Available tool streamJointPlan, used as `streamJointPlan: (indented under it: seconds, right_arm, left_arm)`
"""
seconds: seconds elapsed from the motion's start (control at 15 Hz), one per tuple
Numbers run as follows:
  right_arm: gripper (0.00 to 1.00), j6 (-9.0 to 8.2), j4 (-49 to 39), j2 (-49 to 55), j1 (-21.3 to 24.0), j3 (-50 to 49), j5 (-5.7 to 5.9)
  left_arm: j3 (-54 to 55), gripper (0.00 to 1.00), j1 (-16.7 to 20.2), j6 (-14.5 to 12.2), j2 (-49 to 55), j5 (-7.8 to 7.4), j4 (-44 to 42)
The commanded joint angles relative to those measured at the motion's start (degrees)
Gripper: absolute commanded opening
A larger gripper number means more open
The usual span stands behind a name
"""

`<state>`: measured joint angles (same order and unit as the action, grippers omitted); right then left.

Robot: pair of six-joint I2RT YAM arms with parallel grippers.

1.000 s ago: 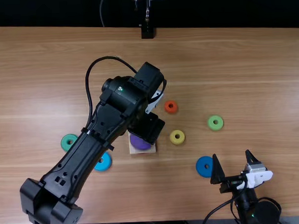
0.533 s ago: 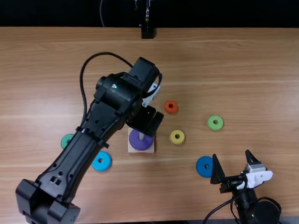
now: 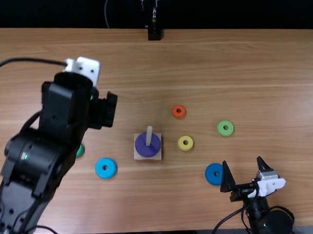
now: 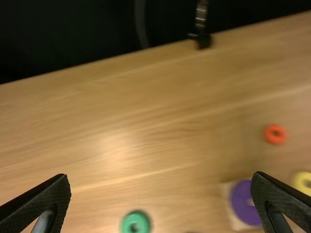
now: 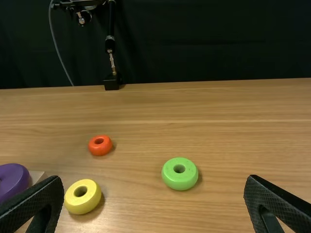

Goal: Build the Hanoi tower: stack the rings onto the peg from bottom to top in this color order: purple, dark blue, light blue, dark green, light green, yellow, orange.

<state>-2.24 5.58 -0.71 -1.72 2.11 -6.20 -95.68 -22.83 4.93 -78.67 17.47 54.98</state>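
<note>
Top view: I've got the peg (image 3: 149, 136) near the middle of the surface (image 3: 149, 204), with the purple ring (image 3: 153, 146) around it on the square base (image 3: 149, 158). Dark blue ring (image 3: 213, 173) is next, I'd say, and it sits just beside the right end effector (image 3: 242, 160); that one's spread wide, nothing in it. If I lower or close carelessly there, a finger could clip the ring's rim and skid it off. Released off-centre, it could hang up on the peg's tip. The light blue ring (image 3: 106, 168) is close in shade, so a mix-up would spoil the order. Yellow ring (image 3: 185, 143) and orange ring (image 3: 179, 111) lie near the base, easily knocked on a low approach. Light green ring (image 3: 225, 128) is farther right. Over left, the left arm (image 3: 58, 115) partly covers the dark green ring (image 3: 80, 151); left end effector (image 4: 162, 178) is wide apart too, and empty.
</note>
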Motion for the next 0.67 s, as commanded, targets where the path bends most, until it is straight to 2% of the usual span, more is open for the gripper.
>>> streamJointPlan:
  seconds: [0.0,0.07,0.13,0.2,0.27,0.4,0.47,0.53,0.6]
  right_arm:
    - [1.00,-0.08,0.0,0.7,0.4,-1.2,-0.13]
    - [1.00,-0.08,0.0,0.7,0.4,-1.2,-0.13]
    - [1.00,-0.08,0.0,0.7,0.3,-1.2,-0.13]
    - [1.00,-0.08,0.0,0.7,0.4,-1.2,-0.13]
    - [1.00,-0.08,0.1,0.7,0.3,-1.2,-0.13]
    - [1.00,-0.08,0.1,0.7,0.4,-1.2,-0.13]
    - [1.00,-0.08,0.1,0.7,0.4,-1.2,-0.13]
    - [1.00,-0.08,0.0,0.7,0.4,-1.2,-0.13]
    - [1.00,-0.08,0.1,0.7,0.4,-1.2,-0.13]
  left_arm:
    - [7.0,1.00,0.0,0.5,5.3,13.32,-2.6]
    - [12.9,1.00,0.2,0.8,9.6,16.49,-6.0]
    - [19.1,1.00,1.9,0.7,13.9,15.85,-13.4]
    - [24.8,1.00,4.0,0.6,17.8,13.22,-23.7]
    - [31.5,1.00,6.0,0.7,21.7,8.47,-32.7]
    - [41.7,1.00,12.5,0.8,29.4,-4.82,-44.2]
    - [45.8,1.00,15.8,0.8,32.4,-10.09,-47.0]
    - [49.8,1.00,17.9,0.7,35.8,-13.89,-47.5]
    - [54.0,1.00,19.0,0.7,40.1,-16.10,-47.2]
